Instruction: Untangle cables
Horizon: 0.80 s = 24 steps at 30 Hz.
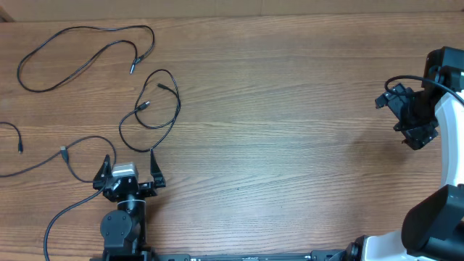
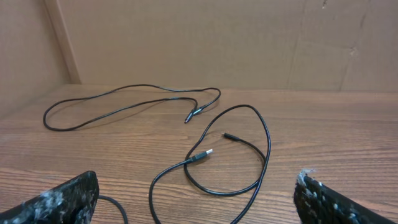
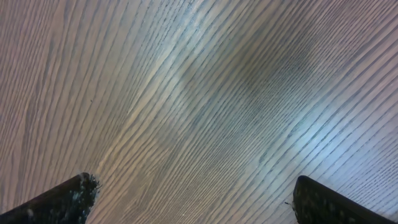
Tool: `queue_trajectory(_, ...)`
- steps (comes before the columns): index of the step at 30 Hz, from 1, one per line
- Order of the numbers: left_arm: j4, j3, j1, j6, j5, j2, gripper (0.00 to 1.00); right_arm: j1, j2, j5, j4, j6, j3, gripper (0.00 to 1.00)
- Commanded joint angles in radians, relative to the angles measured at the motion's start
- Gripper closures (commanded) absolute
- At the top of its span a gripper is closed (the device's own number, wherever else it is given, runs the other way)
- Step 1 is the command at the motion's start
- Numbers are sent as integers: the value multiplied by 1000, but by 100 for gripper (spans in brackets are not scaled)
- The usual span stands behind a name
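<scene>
Several thin black cables lie spread on the left of the wooden table. One long loop (image 1: 133, 67) lies at the far left. A smaller loop with two plug ends (image 1: 143, 106) lies just beyond my left gripper (image 1: 130, 163), which is open and empty. In the left wrist view the small loop (image 2: 199, 157) lies ahead between the open fingers (image 2: 196, 183), with the long loop (image 2: 189, 116) farther back. Another cable (image 1: 64, 152) runs past the left gripper's left finger. My right gripper (image 1: 399, 119) is open and empty at the far right, over bare wood (image 3: 194, 183).
A further cable end (image 1: 19, 147) lies at the table's left edge. A cardboard wall (image 2: 217, 37) stands behind the table. The right arm's own thick black wire (image 1: 395, 81) loops by its wrist.
</scene>
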Motion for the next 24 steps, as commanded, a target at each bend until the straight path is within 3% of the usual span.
queue_trajectory(1,1,-7,5,22,2,-10,0,2,6,10,1,3,24,0)
queue_trajectory(12,1,-7,5,22,2,-10,1,2,-29,10,1,3,24,0)
queue_trajectory(24,1,-7,5,22,2,-10,0,6,-195,10,1,3,24,0)
